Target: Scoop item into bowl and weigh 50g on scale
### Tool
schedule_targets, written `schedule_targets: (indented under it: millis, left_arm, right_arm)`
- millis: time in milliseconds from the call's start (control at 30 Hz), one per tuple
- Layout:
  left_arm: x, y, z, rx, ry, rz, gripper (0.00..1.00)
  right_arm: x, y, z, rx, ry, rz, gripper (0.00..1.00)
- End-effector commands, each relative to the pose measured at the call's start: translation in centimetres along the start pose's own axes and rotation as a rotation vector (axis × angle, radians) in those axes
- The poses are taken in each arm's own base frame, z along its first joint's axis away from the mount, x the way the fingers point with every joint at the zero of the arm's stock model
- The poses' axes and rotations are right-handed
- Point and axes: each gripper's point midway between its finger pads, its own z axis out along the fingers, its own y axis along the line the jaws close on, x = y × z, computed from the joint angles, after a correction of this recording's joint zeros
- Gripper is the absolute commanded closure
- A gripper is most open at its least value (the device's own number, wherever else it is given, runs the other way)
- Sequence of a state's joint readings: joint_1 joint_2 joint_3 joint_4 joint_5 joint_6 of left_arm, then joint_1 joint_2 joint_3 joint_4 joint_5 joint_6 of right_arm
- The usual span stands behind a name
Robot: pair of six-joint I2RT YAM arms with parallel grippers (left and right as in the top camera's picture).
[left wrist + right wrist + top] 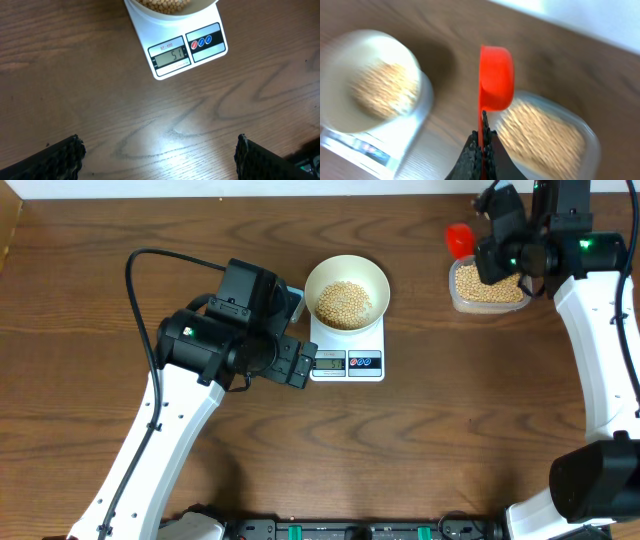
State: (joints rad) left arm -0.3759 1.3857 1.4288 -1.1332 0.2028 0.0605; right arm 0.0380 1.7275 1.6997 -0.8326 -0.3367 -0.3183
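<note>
The white bowl [346,283] holds a heap of tan beans [343,304] and sits on the white scale [347,362]. In the left wrist view the scale [187,50] display reads 51, with the bowl [172,11] at the top edge. My left gripper [159,155] is open and empty over bare wood, just left of the scale in the overhead view. My right gripper [482,136] is shut on the handle of a red scoop [496,77], also seen from overhead [459,238], at the left edge of the clear tub of beans [489,286].
The clear tub [547,137] of beans stands at the back right of the wooden table [450,440]. The left arm's black cable [150,255] loops over the table at the left. The table's far edge runs along the top.
</note>
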Motion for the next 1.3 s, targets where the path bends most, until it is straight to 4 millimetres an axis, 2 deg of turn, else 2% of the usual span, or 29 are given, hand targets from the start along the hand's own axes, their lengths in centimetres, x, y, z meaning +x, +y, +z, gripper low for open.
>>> schedule_targets:
  millis: [0,167,367,633,967,1267]
  left_arm:
    - [0.3,0.2,0.0,-0.010,0.006,0.014,0.02]
    - [0.3,0.2,0.0,-0.010,0.006,0.014,0.02]
    - [0.3,0.2,0.0,-0.010,0.006,0.014,0.02]
    - [0.3,0.2,0.0,-0.010,0.006,0.014,0.02]
    - [0.3,0.2,0.0,-0.010,0.006,0.014,0.02]
    - [0.3,0.2,0.0,-0.010,0.006,0.014,0.02]
  right_arm:
    - [-3.2,5.3,-0.7,-0.325,-0.146,0.052,0.99]
    - [-4.2,7.8,0.5,-0.435,-0.166,0.063,0.99]
    - [-3.7,11.2,2.5,-0.499,-0.122,0.029,0.99]
    - [-1.6,13.7,6.6,-0.379,0.001,-0.030,0.99]
    - [1.5,14.4,9.0,-0.237,0.138,-0.142,0.99]
    - [2.7,13.6,10.0,-0.186,0.187,-0.184,0.99]
